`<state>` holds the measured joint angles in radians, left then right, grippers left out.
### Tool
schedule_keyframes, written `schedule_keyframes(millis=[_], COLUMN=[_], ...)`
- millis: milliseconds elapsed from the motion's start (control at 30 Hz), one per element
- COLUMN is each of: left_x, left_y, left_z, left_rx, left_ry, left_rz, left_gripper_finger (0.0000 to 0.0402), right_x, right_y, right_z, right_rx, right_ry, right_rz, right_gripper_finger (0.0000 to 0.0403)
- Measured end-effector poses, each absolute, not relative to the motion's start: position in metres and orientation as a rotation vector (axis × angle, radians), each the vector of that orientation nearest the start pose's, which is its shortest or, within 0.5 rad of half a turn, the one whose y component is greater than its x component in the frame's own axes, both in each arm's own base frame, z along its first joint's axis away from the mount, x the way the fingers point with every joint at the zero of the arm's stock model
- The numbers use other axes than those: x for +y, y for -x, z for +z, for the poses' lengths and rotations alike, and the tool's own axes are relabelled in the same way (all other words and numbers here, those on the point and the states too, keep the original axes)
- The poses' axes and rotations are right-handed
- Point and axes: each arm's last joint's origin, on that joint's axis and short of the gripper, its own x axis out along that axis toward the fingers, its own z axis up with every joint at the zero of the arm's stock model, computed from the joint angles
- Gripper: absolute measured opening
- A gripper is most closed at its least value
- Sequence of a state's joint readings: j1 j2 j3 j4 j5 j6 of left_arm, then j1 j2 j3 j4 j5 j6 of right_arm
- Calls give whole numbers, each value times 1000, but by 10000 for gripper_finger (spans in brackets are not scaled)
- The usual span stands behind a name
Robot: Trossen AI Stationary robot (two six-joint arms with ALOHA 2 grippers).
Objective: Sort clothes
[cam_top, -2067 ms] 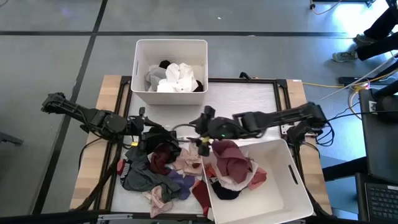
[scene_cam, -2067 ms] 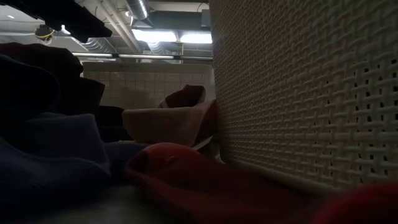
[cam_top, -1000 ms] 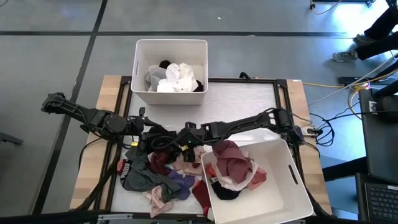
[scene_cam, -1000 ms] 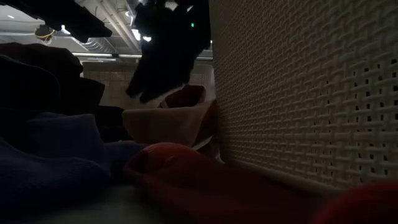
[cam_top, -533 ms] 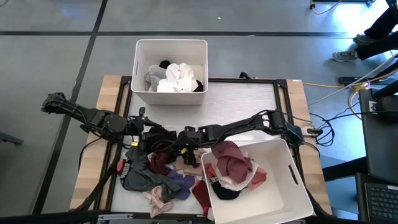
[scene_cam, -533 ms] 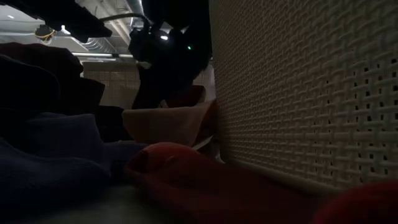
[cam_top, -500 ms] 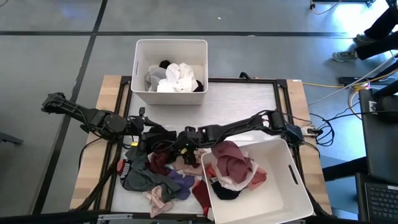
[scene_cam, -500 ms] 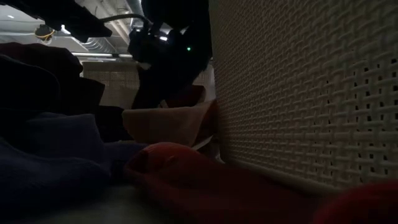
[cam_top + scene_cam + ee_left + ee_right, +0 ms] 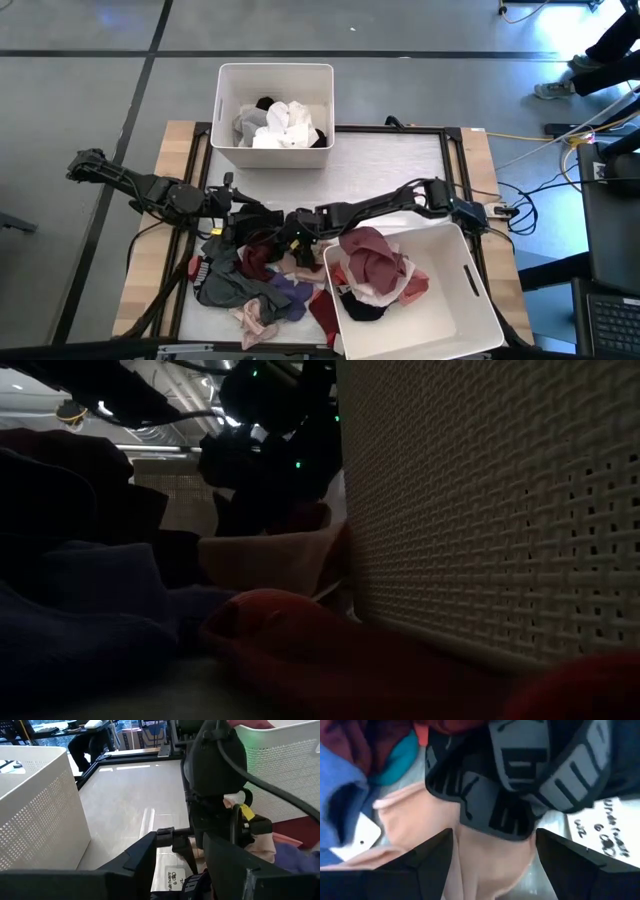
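My right gripper (image 9: 292, 238) hangs with jaws spread wide over a pink garment (image 9: 485, 865) in the pile of clothes (image 9: 255, 275). My left gripper (image 9: 243, 222) is held above the pile's edge, and I cannot tell how its jaws stand.

The right hand (image 9: 290, 235) has come down onto the clothes pile (image 9: 255, 275).

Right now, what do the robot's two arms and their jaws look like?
Both arms are thin and black with chunky round joints. The left arm and right arm each carry black cables. The right gripper has small green lights and a yellow tag; the left gripper is black, with a yellow tag too and flat, blocky dark jaws.
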<state>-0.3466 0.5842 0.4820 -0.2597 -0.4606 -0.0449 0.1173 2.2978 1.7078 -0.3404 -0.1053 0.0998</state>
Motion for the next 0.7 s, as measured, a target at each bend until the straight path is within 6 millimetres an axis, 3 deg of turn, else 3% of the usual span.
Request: schedule_keyframes(millis=[167, 267, 633, 700], left_x=[-34, -34, -34, -34], left_y=[-133, -134, -134, -134], left_z=[251, 251, 251, 251], left_rx=[330, 329, 329, 329], left_ry=[-97, -97, -97, -97], left_rz=[121, 121, 121, 120], left_gripper_finger=[153, 153, 153, 153], right_x=[57, 56, 55, 56], right_y=[-488, -488, -487, -485], right_z=[124, 122, 126, 130], right_rx=[970, 973, 984, 990], right_ry=[-82, -68, 17, 34], right_rz=[145, 120, 139, 149], right_gripper_finger=[281, 255, 29, 12])
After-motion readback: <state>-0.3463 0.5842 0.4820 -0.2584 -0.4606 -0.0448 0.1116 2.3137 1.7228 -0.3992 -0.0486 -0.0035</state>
